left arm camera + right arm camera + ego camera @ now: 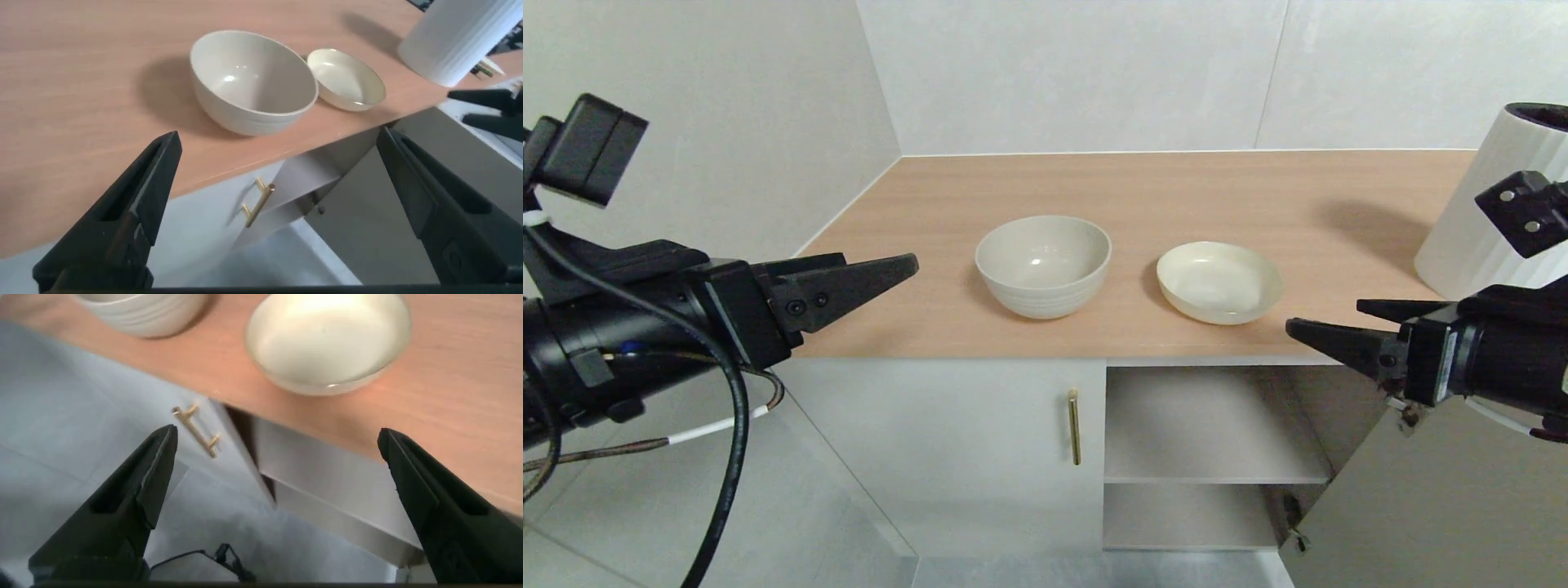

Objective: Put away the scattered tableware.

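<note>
A deep grey-beige bowl [1044, 265] and a shallow cream dish [1219, 282] sit side by side on the wooden countertop [1176, 188]. My left gripper [907, 265] hovers at the counter's front left corner, left of the bowl and apart from it. In the left wrist view the left gripper [278, 140] is open and holds nothing, with the bowl [253, 82] and the dish [347, 77] beyond it. My right gripper [1294, 328] hangs just in front of the counter edge, below and right of the dish. The right gripper [278, 434] is also open and holds nothing, with the dish [327, 335] just past it.
A tall white ribbed container [1494, 212] stands at the counter's right end. Below, the cabinet's right door [1421, 506] is swung open, showing bare shelves [1209, 425]. The left door is closed and has a brass handle [1075, 426]. Walls close off the back and left.
</note>
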